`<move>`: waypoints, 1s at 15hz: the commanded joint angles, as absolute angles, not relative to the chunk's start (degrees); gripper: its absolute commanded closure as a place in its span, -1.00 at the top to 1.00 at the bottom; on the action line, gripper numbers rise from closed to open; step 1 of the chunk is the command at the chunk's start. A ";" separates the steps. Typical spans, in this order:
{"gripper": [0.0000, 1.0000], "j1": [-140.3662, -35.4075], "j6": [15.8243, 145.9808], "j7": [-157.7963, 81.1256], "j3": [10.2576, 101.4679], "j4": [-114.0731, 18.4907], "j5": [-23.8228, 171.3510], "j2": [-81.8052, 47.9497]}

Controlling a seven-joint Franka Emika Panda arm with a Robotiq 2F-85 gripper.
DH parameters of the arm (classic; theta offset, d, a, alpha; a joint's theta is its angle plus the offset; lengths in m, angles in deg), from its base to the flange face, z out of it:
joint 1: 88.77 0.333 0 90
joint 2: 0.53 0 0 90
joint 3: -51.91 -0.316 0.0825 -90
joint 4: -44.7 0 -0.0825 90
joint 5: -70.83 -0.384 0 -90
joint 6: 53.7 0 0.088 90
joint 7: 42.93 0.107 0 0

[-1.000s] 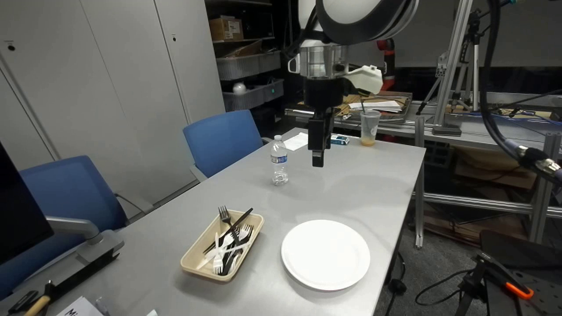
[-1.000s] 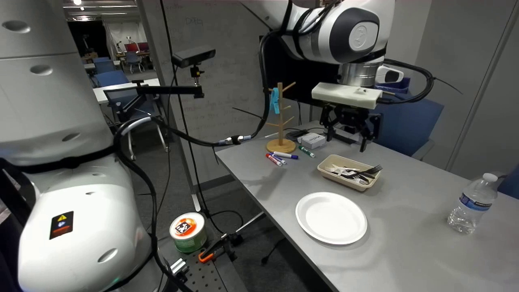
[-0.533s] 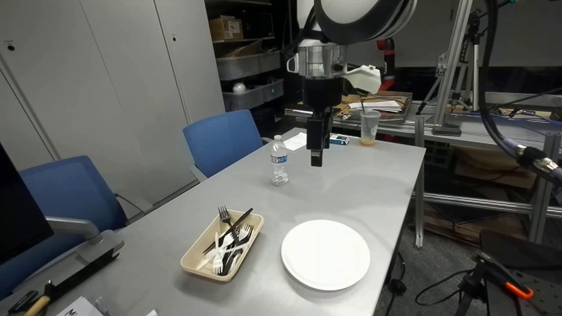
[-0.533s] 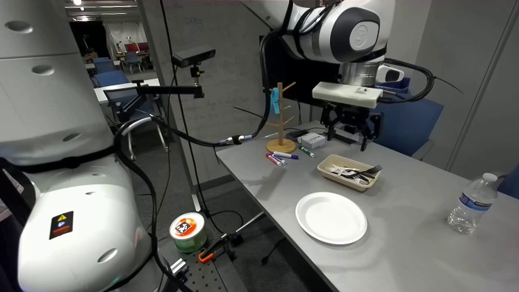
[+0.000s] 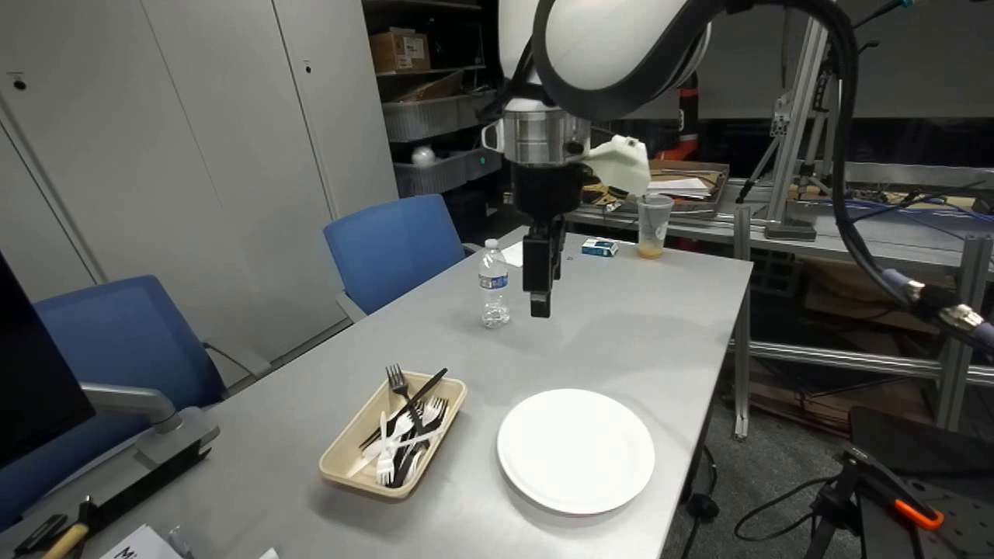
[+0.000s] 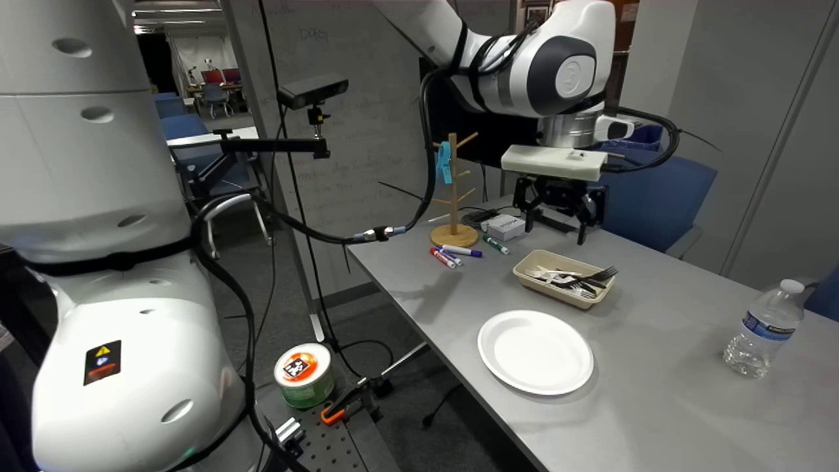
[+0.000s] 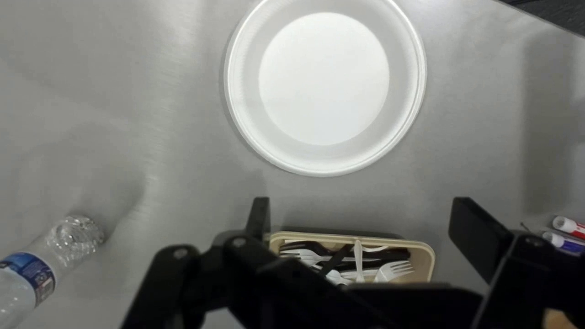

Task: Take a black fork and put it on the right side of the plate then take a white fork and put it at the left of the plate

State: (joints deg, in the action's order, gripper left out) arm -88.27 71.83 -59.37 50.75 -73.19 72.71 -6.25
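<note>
I find my gripper (image 7: 363, 208) with its two fingers standing well apart, nothing clamped between them, and the whole poised above the table (image 5: 590, 349). As far as I can verify, neither placement is done: the black fork (image 5: 400, 386) and at least one white fork (image 5: 385, 458) lie in the tray (image 5: 339, 462), and I note no fork beside the plate (image 7: 324, 77). Outstanding, in order: black fork to the plate's right, white fork to its left. I judge the step in hand to be lining up for the first pick. The black fork sits lower than my fingertips, its tines jutting over the tray's rim at the end nearer the bottle (image 5: 494, 291); whether it is straight beneath me I cannot tell. In the wrist view the tray shows between my fingers, partly hidden by the gripper itself; the plate lies beyond the fingertips.
</note>
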 commanded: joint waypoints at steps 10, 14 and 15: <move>1.00 -82.70 89.21 -53.86 48.57 -60.75 82.39 -23.94; 1.00 -83.64 89.02 -55.31 47.69 -62.50 81.07 -23.14; 1.00 -83.64 89.02 -55.30 47.71 -62.29 81.08 -23.25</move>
State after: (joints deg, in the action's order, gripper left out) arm -83.46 89.17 -55.37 47.93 -62.38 80.97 -23.26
